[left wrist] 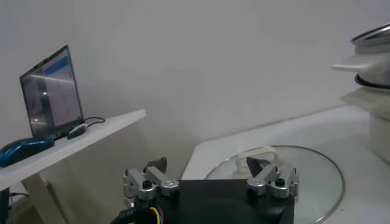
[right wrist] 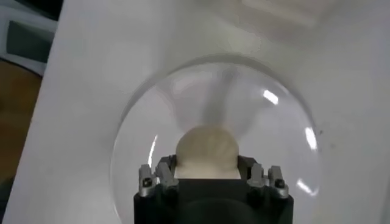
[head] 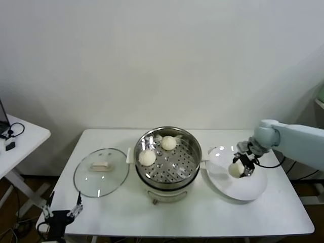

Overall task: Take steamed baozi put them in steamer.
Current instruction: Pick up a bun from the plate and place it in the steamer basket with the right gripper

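We've got the right gripper (head: 238, 167) jaws closed on a baozi (right wrist: 206, 150) btwn them, over plate (head: 250, 190); next: lift, carry to steamer (head: 168, 158).

Right arm (head: 293, 137): pale blue-grey shell, rounded joint near wrist, black cable looping beneath. Right gripper (head: 241, 165): black body, silver finger mounts with dark screws. Left gripper (left wrist: 210, 176): black block, silver knuckles, black fingertips, red and yellow wires at base.
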Robot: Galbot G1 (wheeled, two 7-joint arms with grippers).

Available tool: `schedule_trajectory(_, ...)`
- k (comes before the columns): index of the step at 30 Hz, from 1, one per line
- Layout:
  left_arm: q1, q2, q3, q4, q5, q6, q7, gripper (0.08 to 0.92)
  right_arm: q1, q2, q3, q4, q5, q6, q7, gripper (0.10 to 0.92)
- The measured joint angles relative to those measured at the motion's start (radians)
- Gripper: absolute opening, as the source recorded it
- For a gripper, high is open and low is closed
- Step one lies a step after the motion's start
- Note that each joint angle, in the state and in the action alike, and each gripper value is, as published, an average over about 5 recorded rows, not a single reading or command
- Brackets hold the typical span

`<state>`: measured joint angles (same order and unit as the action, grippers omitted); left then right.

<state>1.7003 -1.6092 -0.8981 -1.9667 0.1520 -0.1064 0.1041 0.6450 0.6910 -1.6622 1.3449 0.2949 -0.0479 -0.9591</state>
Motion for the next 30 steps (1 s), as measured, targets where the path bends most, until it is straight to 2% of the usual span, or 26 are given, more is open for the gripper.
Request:
schedule_trajectory(12, -0.002, 0.000, 0.008, -0.009, 0.007, 0.001, 0.000, 0.823, 0.367, 0.116, -0.049, 0.164, 0.059, 0.231, -0.071, 0.662)
schedule_trajectory(20, 0.001, 0.000, 0.008, -0.012, 0.007, -0.001, -0.001, 0.823, 0.403, 0.230, 0.031, 0.271, -0.039, 0.355, -0.053, 0.660)
schedule_trajectory(30, 0.000, 0.000, 0.001, -0.008, -0.002, -0.007, -0.002, 0.823, 0.297, 0.392, 0.065, 0.303, -0.190, 0.405, -0.017, 0.662)
